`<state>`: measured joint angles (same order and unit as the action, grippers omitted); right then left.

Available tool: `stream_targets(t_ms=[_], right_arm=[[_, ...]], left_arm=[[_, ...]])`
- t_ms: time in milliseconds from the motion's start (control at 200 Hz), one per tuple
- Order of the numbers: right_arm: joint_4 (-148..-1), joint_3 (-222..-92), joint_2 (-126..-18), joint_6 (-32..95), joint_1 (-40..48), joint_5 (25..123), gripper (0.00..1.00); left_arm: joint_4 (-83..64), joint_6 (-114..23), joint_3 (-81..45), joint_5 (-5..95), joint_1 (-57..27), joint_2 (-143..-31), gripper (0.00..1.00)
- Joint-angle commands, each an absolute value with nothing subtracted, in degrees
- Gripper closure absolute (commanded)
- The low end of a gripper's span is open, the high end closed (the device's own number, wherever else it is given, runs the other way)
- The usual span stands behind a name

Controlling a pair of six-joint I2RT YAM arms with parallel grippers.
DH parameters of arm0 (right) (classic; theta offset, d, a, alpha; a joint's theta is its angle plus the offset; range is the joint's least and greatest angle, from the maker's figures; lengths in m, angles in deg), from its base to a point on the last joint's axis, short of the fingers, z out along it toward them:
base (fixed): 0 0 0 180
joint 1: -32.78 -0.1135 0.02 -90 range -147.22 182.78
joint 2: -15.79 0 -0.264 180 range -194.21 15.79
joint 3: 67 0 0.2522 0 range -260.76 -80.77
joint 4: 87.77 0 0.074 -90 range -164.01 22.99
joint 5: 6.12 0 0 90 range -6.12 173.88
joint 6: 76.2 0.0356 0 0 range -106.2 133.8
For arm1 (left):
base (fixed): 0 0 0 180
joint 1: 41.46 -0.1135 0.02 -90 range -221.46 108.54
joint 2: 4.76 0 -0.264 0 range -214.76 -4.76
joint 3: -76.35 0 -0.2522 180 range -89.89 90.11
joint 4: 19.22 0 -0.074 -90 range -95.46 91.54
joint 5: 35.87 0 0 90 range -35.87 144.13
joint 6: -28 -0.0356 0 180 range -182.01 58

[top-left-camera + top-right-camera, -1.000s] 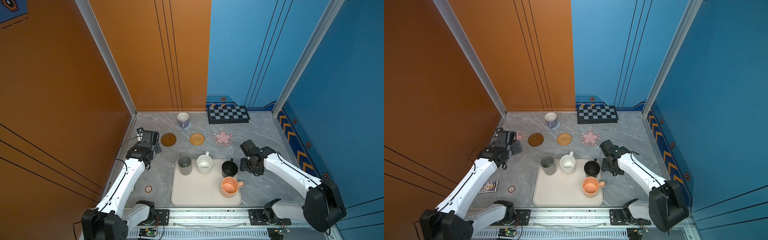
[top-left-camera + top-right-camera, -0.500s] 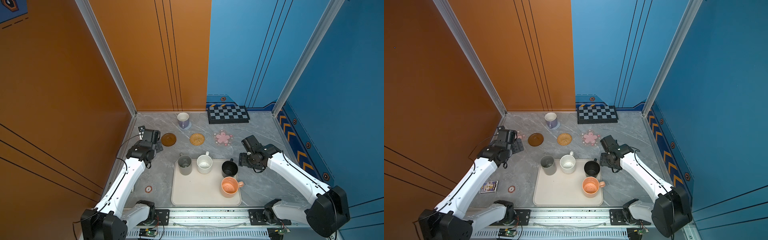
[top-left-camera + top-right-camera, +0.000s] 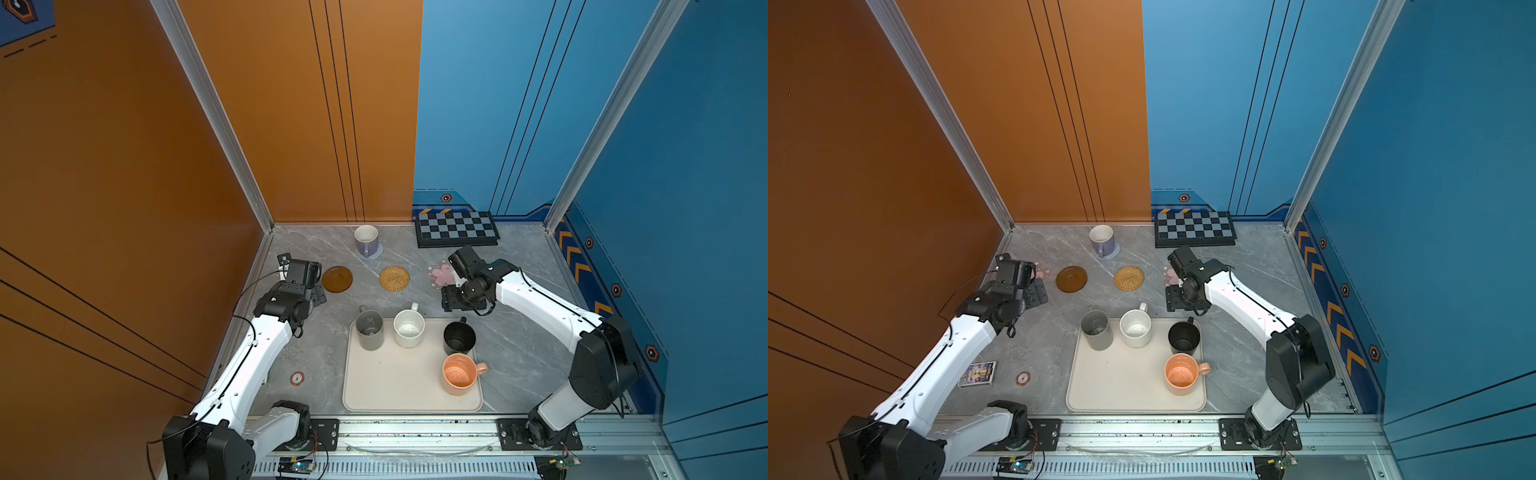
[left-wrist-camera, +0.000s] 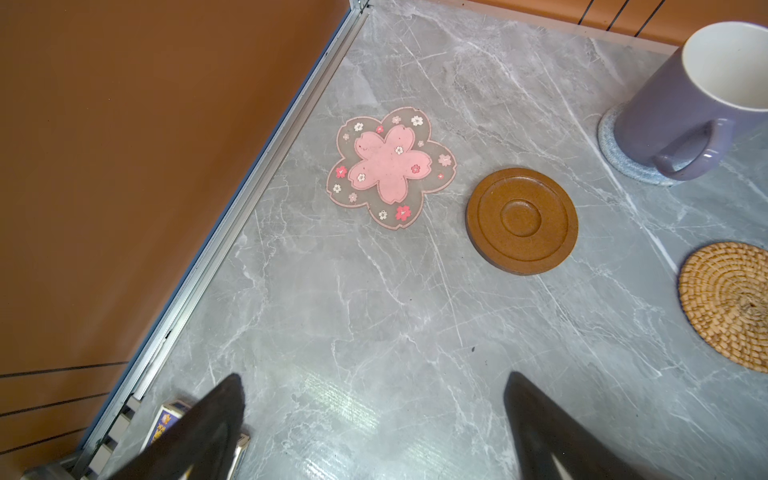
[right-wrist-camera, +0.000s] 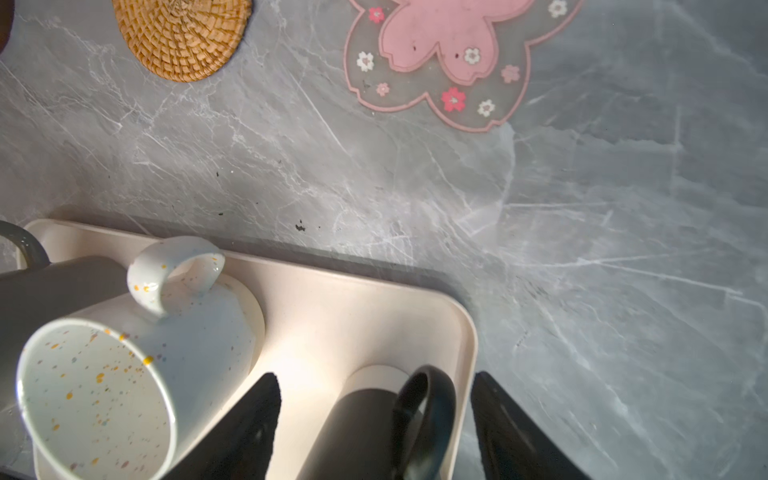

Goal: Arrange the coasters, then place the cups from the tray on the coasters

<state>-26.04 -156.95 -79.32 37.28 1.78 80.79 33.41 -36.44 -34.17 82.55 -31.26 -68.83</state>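
Two robot arms work a grey marble-look desk (image 3: 519, 345) inside an orange-and-blue booth. The R hand (image 5: 374, 380) hovers over the far right corner of the cream tray (image 3: 395, 386). Its fingers are spread and hold nothing. In the R wrist view one sits either side of the black mug (image 3: 458, 338) handle, w/ gaps on both sides. The L hand (image 4: 376, 384) hangs near the desk's left edge, fingers fully spread and empty. It is above bare desk, short of a pink-flower coaster (image 4: 390, 166).

Four mugs stand upright on the tray. The grey mug (image 3: 369, 330) and speckled white mug (image 3: 409, 328) are along the far rim, the black mug is at the far right corner, and the peach mug (image 3: 459, 374) is nearer the front, handle pointing right. The lavender mug (image 3: 366, 240) sits on the grey-blue knitted coaster (image 3: 376, 252) close to the back wall.

Btwn that and the tray is a row of mats lying flat, L to R: the flower coaster, brown ringed disc (image 3: 337, 279), rattan coaster (image 3: 394, 278) and second pink-flower coaster (image 3: 440, 274). The last is partly hidden by the R arm in both top views.

A chequered board (image 3: 456, 228) lies at the back wall. A red-and-white sticker (image 3: 296, 378) and a small card box (image 3: 978, 372) lie front left.
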Motion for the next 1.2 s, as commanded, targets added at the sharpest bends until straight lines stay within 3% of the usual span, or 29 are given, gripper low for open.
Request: stream_targets(t_ms=[0, 385, 666, 976, 1196], right_arm=[[-21.17, -160.50, -83.30, 33.23, 1.26, 79.74, 0.26], [-12.26, -160.52, -88.68, 32.16, 0.18, 84.22, 0.33], [-7.71, -158.63, -87.74, 33.99, 2.75, 88.14, 0.40], [-8.30, -155.85, -85.77, 36.55, 5.43, 90.72, 0.41], [-10.17, -152.98, -82.71, 37.87, 6.39, 89.68, 0.49]], left_arm=[[34.20, -36.35, -35.09, 83.62, -30.74, -68.52, 0.02], [35.18, -37.21, -33.53, 82.25, -31.52, -69.23, 0.02], [35.96, -37.57, -32.94, 81.07, -32.98, -69.87, 0.02], [35.93, -36.98, -32.98, 80.17, -33.90, -70.08, 0.02], [35.94, -35.93, -32.95, 79.71, -33.90, -70.06, 0.02]])
